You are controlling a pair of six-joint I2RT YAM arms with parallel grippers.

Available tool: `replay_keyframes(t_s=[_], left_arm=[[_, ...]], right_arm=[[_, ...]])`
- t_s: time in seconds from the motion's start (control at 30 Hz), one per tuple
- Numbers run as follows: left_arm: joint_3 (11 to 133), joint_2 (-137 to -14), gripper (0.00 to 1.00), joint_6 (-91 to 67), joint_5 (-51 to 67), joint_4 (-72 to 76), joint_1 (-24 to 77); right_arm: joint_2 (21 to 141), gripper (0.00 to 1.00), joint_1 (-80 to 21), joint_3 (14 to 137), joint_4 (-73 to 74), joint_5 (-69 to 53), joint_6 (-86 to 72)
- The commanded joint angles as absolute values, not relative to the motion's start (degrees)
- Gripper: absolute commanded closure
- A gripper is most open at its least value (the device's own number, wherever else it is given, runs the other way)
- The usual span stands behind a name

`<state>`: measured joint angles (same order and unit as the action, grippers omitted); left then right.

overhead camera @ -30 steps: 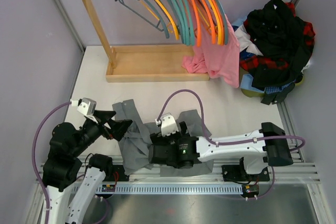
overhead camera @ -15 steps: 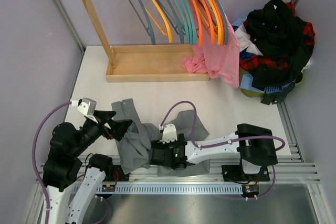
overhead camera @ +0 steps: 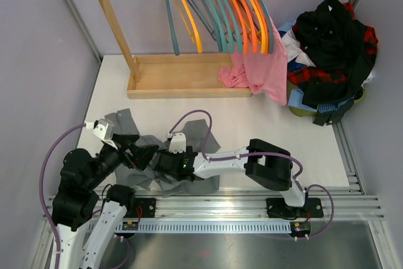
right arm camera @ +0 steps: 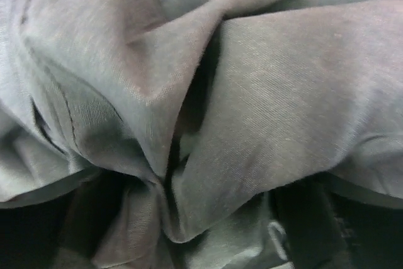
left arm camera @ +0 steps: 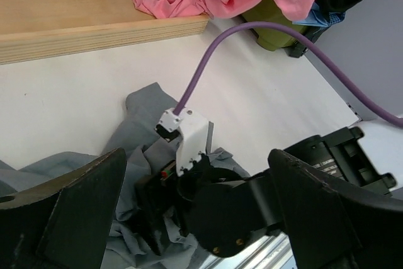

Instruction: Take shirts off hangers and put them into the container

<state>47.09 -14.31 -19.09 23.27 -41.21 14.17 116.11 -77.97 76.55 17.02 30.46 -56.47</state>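
Top external: the grey shirt (overhead camera: 124, 124) lies crumpled near the arm bases, spread roughly left to right and well apart from the container (overhead camera: 297, 108) at far right. The right gripper (overhead camera: 162, 163), its arm stretched low across to the left, is sunk into the heap's middle, with the left gripper (overhead camera: 143, 154) just beside it. Left wrist: its fingers gape wide and empty, the shirt below and ahead; right wrist: grey folds close up, fingers partly covered, jaws apparently spread with no hold evident.
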Motion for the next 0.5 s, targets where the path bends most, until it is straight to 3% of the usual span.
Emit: replay_keyframes(t_s=[0.0,0.03,0.1,0.13,0.2,0.23,0.27,0.47], left_arm=[[47.3,-13.6,0.01,-19.2,22.8,-40.5,14.1],[47.3,-13.5,0.01,-19.3,22.9,-40.3,14.1],[47.1,-13.5,0.01,-19.2,22.9,-40.0,14.1],[46.9,-13.5,0.01,-19.2,23.0,-39.9,14.1],[46.8,-13.6,0.01,-19.4,23.1,-39.8,14.1],[46.9,-13.6,0.01,-19.3,23.1,-39.8,14.1],[46.9,-13.7,0.01,-19.4,23.1,-39.8,14.1],[46.9,-13.9,0.01,-19.4,23.6,-40.0,14.1]], right_arm=[[125.6,0.12,-76.5,77.3,39.2,31.8,-63.0],[125.8,0.28,-76.1,77.0,41.5,33.1,-64.1],[124.8,0.40,-73.6,74.6,45.0,35.3,-66.2],[123.9,0.54,-72.6,73.2,45.1,36.0,-67.0],[119.6,0.72,-69.5,67.5,42.6,36.2,-67.3],[117.8,0.91,-68.3,65.2,40.8,34.8,-67.3],[113.9,1.00,-65.9,60.9,38.9,34.0,-67.3],[101.1,1.00,-63.5,55.8,39.6,39.6,-71.4]])
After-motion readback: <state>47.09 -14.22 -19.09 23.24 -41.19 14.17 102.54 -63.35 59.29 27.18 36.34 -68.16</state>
